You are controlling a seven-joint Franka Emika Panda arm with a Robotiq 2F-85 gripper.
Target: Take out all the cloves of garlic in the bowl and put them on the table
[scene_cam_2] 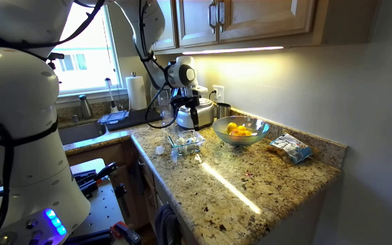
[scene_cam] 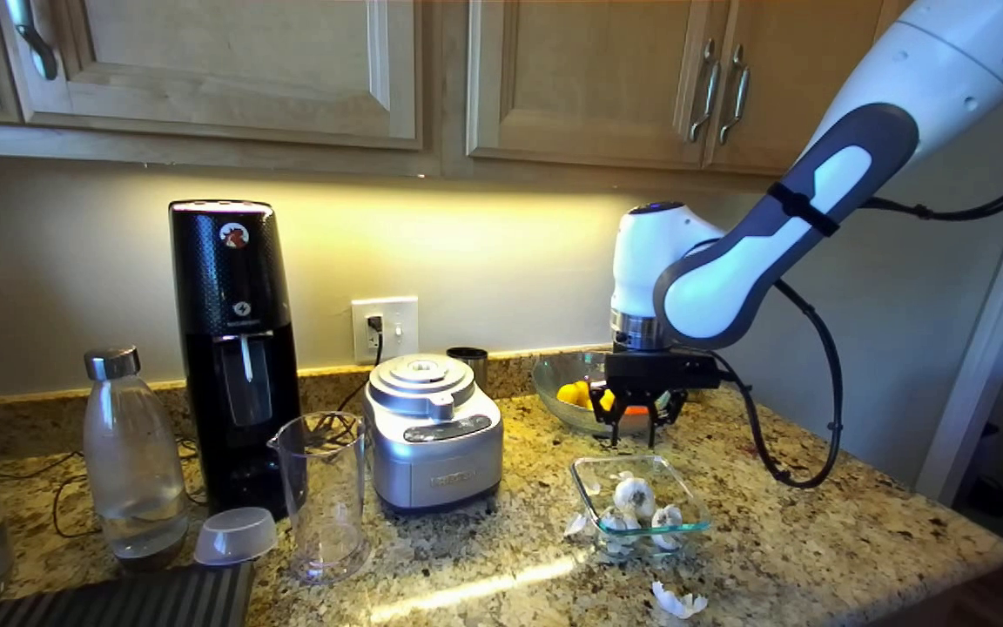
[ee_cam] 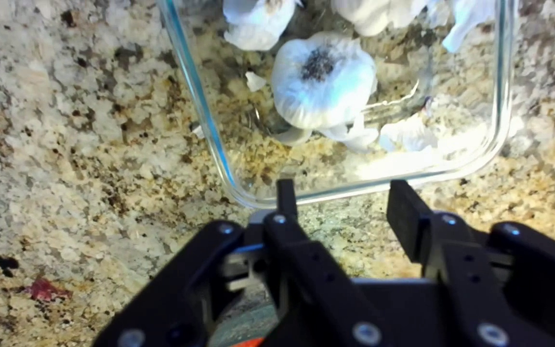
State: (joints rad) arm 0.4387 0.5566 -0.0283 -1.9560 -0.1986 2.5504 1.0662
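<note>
The clear glass bowl (scene_cam: 698, 526) stands on the speckled granite table (scene_cam: 780, 549). It also shows in an exterior view (scene_cam_2: 189, 145) and in the wrist view (ee_cam: 205, 112). Three whitish garlic lumps show in it: one nearer my gripper (scene_cam: 635, 497), also in the wrist view (ee_cam: 323, 82), and two farther (ee_cam: 258, 21) (ee_cam: 374, 14), partly cut off by the frame's top. Loose skin lies among them. My gripper (scene_cam: 633, 438) is open and empty, above the bowl's edge nearest the wall. In the wrist view, the fingertips just reach the line of that rim.
A large glass bowl of fruit (scene_cam_2: 221, 136) stands behind my gripper, near the wall. A silver appliance base (scene_cam: 439, 475) and a clear pitcher (scene_cam: 323, 514) stand beside the small bowl. Garlic skin (scene_cam: 678, 602) lies on the table. A snack bag (scene_cam_2: 293, 148) lies farther along.
</note>
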